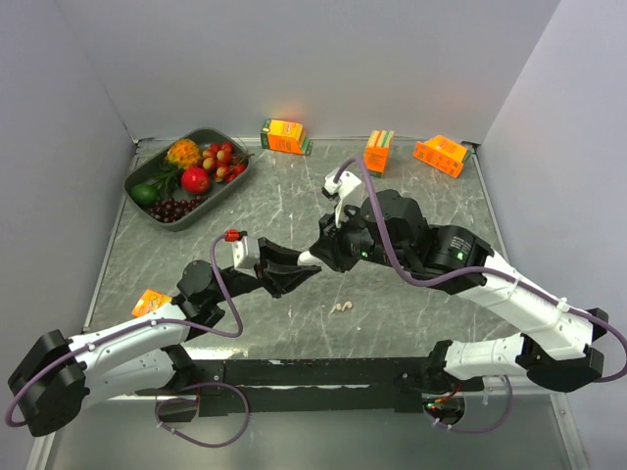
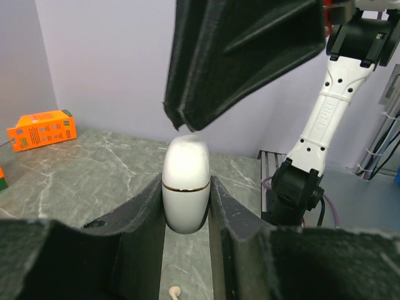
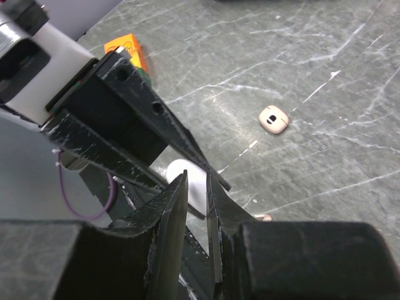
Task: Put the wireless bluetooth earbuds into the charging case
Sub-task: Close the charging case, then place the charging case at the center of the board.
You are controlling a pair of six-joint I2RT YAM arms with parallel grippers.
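Case aloft, earbuds (image 1: pixel 342 307) loose on the bench (image 1: pixel 274 201)
The left gripper (image 2: pixel 186 184) jaws pinch the white charging case (image 2: pixel 185 200) upright. The right gripper (image 3: pixel 197 182) jaws (a sliver apart) meet its top; whether they grip it, I cannot tell.

My right gripper (image 2: pixel 181 122) sits atop the charging case (image 2: pixel 185 165), closing off its top. I can pass over the near bench (image 1: pixel 294 323) around the earbuds (image 1: pixel 342 307); cartons (image 1: pixel 285 136) and fruit tray (image 1: pixel 130 180) line the back.

White arms (image 1: pixel 127 343), black fingers (image 2: pixel 140 212), purple cables (image 1: pixel 223 290)
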